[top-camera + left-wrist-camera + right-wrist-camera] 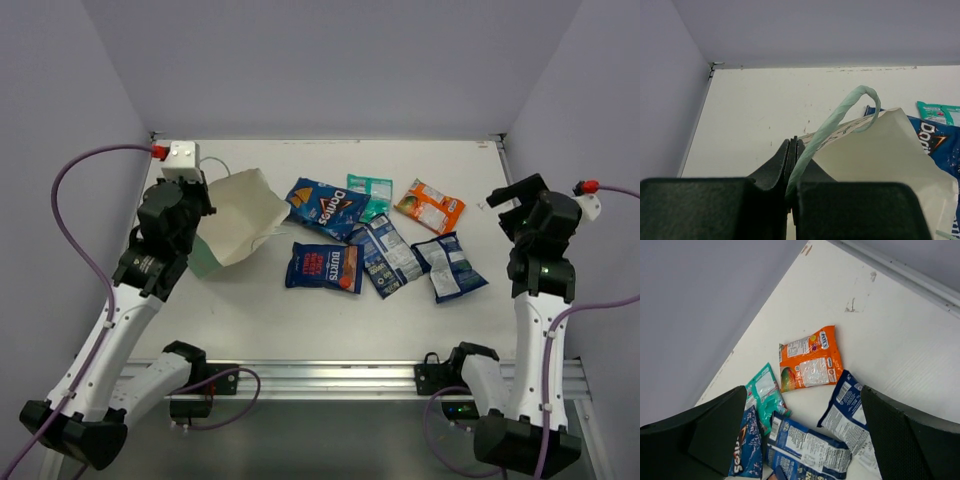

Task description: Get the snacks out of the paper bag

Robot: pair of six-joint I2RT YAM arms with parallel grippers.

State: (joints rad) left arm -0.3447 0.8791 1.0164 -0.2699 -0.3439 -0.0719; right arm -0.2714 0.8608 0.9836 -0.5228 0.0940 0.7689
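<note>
The paper bag (240, 215) is at the left of the table, tipped so that its white inside shows. My left gripper (203, 215) is shut on the bag's mint string handle (840, 115) at the bag's edge (880, 160). Six snack packets lie on the table right of the bag: the Doritos (325, 207), the teal one (370, 195), the orange one (430, 206), the blue one with a red label (323, 267) and two more blue ones (385, 255) (450, 265). My right gripper (508, 195) is open and empty, raised to the right of the orange packet (810, 362) and the blue packets (847, 412).
Grey walls close the table on the left, back and right. A metal rail (330, 378) runs along the near edge between the arm bases. Bare tabletop (300, 320) lies in front of the packets.
</note>
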